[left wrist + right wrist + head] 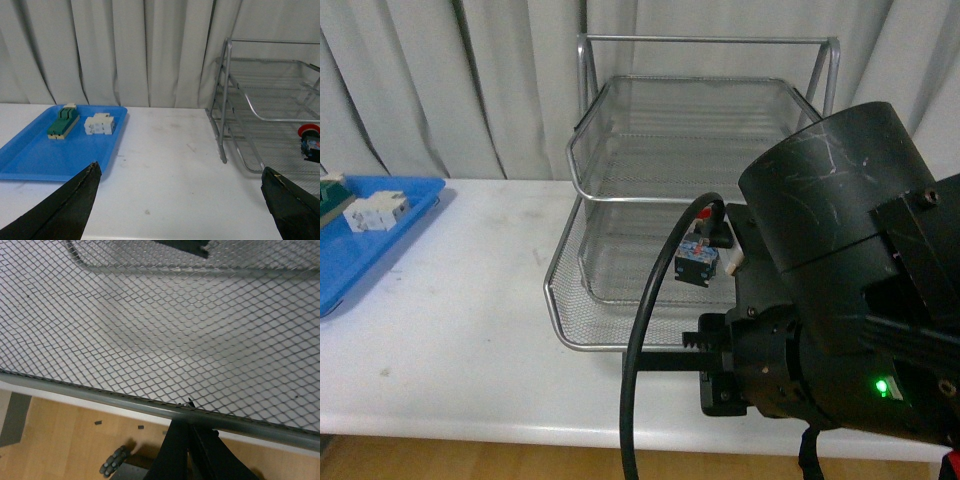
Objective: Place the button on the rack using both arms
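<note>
The silver wire-mesh rack (pixel 586 120) stands at the middle of the white table, its lowest tray slid out toward me. The button (pixel 698 258), red cap on a dark body, lies on that tray's mesh, partly behind a black cable. It also shows at the edge of the left wrist view as the button (pixel 309 140) inside the rack (pixel 224 100). My right gripper (pixel 189 407) is shut at the tubular front rim of the rack (pixel 100 395). My left gripper (pixel 180 200) is open over bare table, left of the rack, with nothing between its fingers (pixel 65 210).
A flat blue tray (pixel 360 260) lies at the table's left end, holding a white blocky component (pixel 375 212) and a green-and-cream block (pixel 63 122). My bulky black right arm (pixel 850 300) fills the near right of the front view. Curtains hang behind the table.
</note>
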Available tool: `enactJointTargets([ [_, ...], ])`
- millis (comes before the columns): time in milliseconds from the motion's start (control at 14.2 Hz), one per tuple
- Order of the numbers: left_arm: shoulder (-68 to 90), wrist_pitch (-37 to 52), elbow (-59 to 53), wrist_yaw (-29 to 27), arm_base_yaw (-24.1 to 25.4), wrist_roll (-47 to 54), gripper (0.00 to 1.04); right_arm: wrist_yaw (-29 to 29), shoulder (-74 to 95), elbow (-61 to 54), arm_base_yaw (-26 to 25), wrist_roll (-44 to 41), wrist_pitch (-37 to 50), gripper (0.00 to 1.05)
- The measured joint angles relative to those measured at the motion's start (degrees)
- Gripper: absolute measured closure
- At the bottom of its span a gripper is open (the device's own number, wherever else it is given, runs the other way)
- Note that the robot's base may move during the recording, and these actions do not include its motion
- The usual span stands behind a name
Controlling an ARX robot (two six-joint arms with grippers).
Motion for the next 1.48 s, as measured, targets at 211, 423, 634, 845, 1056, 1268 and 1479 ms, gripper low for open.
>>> enactJointTargets([
  [211,0.00,0.02,0.00,-0.02,0.00,0.00,0.07,0.31,3.74,4.33,-3.52,-2.40,0.46,1.03],
  [423,0.00,0.02,0.00,0.00,0.00,0.00,0.07,-0.11,6.43,7.82,-6.03,-4.07,0.87,1.03],
  [634,0.00,0.04,0.00,-0.02,0.00,0.00,0.07,-0.52,8.66,11.17,-7.48,-5.44,0.44,1.03],
  [845,0.00,0.04,0.00,-0.02,0.00,0.00,0.07,-1.40,11.34,14.88,-8.72,-6.51,0.50,1.03],
  [1056,0.00,0.04,0.00,0.00,0.00,0.00,0.07,-1.38,12.74,17.31,-9.40,-7.28,0.46,1.03],
  [1268,0.00,0.04,0.00,0.00,0.00,0.00,0.07,-1.14,14.53,19.34,-9.77,-7.98,0.31,1.03],
  [1479,0.00,0.02,0.00,-0.02,0.00,0.00,0.07,-0.50,15.02,19.56,-9.79,-7.96,0.33,1.03],
])
